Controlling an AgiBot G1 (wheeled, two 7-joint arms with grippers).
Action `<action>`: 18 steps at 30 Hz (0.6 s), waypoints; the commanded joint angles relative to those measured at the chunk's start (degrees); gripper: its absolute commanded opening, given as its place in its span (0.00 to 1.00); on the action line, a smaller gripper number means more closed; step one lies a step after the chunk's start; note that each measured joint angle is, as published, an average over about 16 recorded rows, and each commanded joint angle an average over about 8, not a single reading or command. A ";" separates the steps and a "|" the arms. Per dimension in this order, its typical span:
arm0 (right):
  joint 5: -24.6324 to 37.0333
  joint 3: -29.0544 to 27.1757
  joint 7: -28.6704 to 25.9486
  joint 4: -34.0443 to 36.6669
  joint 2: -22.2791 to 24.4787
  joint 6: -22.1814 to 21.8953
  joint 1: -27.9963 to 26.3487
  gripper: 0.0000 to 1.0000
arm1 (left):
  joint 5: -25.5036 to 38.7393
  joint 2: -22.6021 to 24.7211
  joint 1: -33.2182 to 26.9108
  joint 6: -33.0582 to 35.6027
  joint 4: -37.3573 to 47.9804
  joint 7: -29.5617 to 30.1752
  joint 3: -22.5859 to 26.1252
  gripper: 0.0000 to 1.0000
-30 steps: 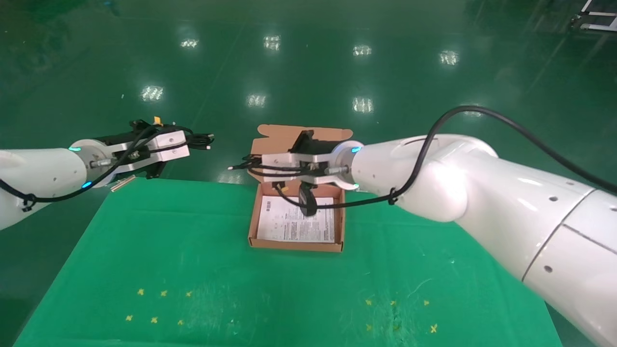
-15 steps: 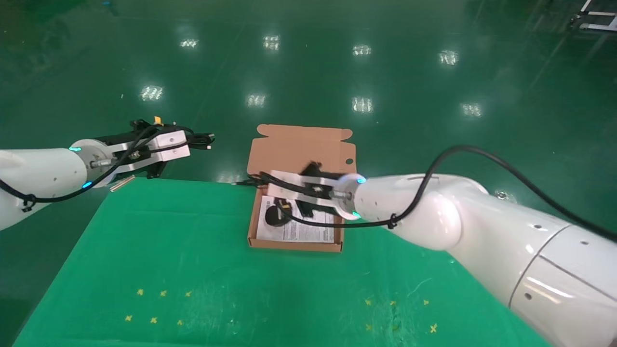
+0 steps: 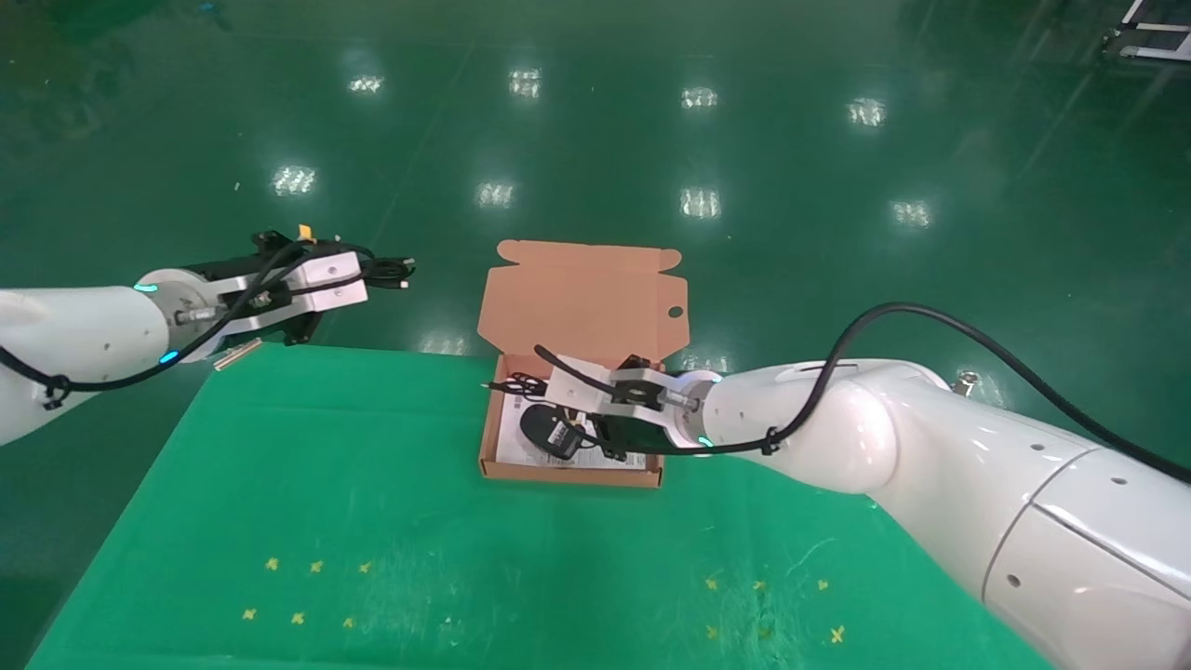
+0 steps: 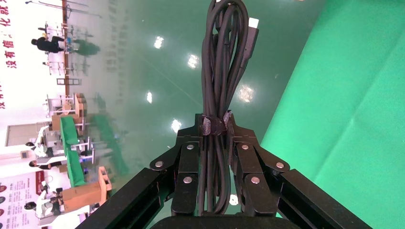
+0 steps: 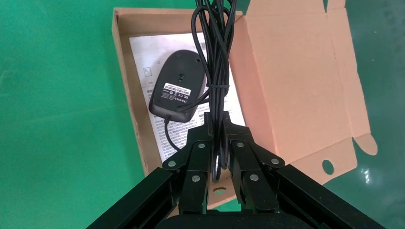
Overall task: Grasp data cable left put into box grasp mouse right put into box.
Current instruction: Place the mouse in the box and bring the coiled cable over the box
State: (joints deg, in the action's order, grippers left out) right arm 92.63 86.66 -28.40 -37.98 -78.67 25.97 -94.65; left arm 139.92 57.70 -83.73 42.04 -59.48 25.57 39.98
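Roughly midway, by my judgement. Right gripper (image 5: 217,143) low over box (image 3: 490,437) at table centre, fingers clamped on bundled mouse cord (image 5: 217,57). Mouse (image 5: 177,86) lies upside down on white printed sheet (image 5: 143,57) inside box; release not yet done. Lid (image 3: 582,298) stands open behind. Left gripper (image 4: 216,143) hangs well apart beyond table's far left corner, fingers closed on coiled data cable (image 4: 224,62), plug end showing. Cable not yet boxed. Green table (image 3: 372,521) otherwise bears small yellow marks.
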 commanded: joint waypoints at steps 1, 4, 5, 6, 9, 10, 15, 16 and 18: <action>-0.20 0.28 -0.14 0.12 -0.11 0.47 -0.06 1.00 | 0.01 0.00 0.00 0.00 0.01 0.00 0.00 0.00; -0.42 0.35 -0.14 -0.24 0.27 0.70 -0.10 1.00 | 0.01 0.01 0.02 0.00 0.00 0.00 0.00 0.00; -0.43 0.34 -0.12 -0.52 0.47 0.69 -0.12 1.00 | -0.02 0.02 0.03 0.01 -0.03 0.00 0.01 0.00; -0.42 0.33 -0.11 -0.84 0.69 0.62 -0.11 1.00 | -0.07 0.04 0.06 0.01 -0.11 -0.02 0.02 0.00; -0.27 0.40 -0.02 -2.06 1.43 0.21 -0.05 1.00 | -0.47 0.12 0.30 0.10 -0.60 -0.12 0.09 0.00; -0.16 0.43 -0.04 -2.49 1.63 0.04 -0.05 1.00 | -0.70 0.17 0.42 0.17 -0.87 -0.19 0.15 0.00; 0.72 0.65 -0.45 -4.21 2.67 -0.86 -0.34 1.00 | -2.46 0.63 1.28 0.68 -2.70 -0.71 0.57 0.00; 0.91 0.69 -0.61 -4.53 3.01 -0.96 -0.47 1.00 | -2.84 0.79 1.48 0.78 -3.06 -0.84 0.68 0.00; 1.34 0.75 -0.97 -5.23 3.90 -1.20 -0.79 1.00 | -3.59 1.15 1.88 0.90 -3.65 -1.04 0.89 0.00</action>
State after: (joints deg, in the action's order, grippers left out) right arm 94.22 87.40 -29.60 -43.53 -74.06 24.75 -95.72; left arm 136.27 59.12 -81.67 42.64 -62.88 24.55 40.89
